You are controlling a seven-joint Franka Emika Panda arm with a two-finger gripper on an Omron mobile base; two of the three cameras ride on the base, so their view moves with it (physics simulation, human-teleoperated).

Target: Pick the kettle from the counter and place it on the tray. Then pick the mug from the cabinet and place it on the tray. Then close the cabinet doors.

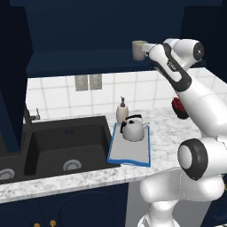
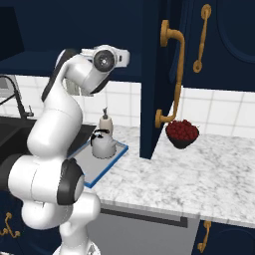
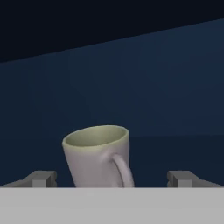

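No readable text, labels, brands or nos. in any view. Mug (image 3: pixel 97 155), kettle (image 1: pixel 133 129) and cabinet doors (image 2: pixel 152 74) carry no markings.

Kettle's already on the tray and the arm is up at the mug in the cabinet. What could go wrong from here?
1. In the hand view the mug looks tilted between wide-open fingers; closing now may tip it or catch only its handle.
2. The kettle fills the tray's far end, so the mug could bump it unless set on the bare near part.
3. The open door stands near the arm's path.
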